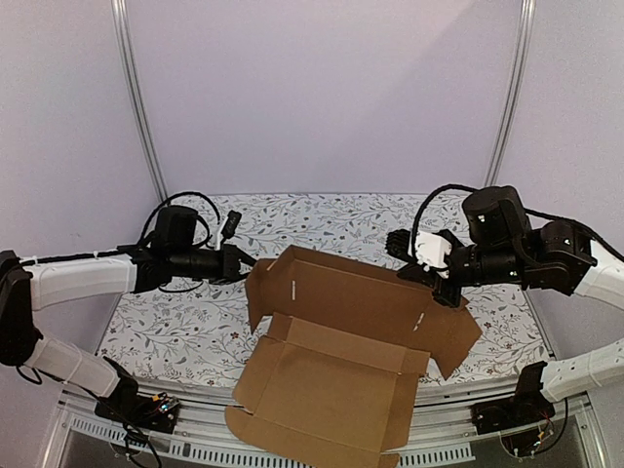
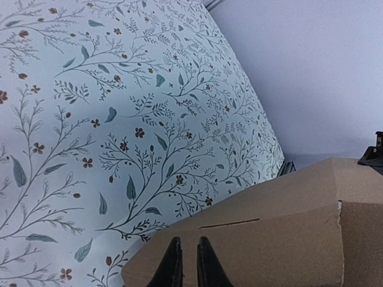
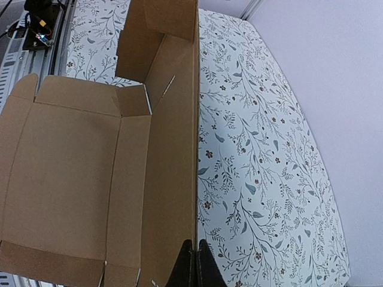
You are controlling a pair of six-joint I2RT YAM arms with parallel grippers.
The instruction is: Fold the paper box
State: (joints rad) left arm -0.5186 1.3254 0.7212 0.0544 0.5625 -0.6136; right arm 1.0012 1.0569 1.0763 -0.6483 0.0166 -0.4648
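The paper box (image 1: 331,380) is a brown cardboard sheet lying open mid-table, its near flap hanging over the front edge. Its rear panel (image 1: 361,297) stands raised. My right gripper (image 1: 448,292) is shut on that panel's top edge near the right end. In the right wrist view (image 3: 196,258) the edge runs straight up from between the fingers, with the box floor (image 3: 66,167) to the left. My left gripper (image 1: 246,263) is at the panel's upper left corner. In the left wrist view (image 2: 189,263) its fingers are nearly together over the cardboard face (image 2: 281,245), with nothing seen clamped.
The table has a floral cloth (image 1: 175,322). Two metal frame poles (image 1: 136,97) rise at the back corners before plain walls. The table's metal front rail (image 1: 175,434) carries small electronics boxes near each arm base.
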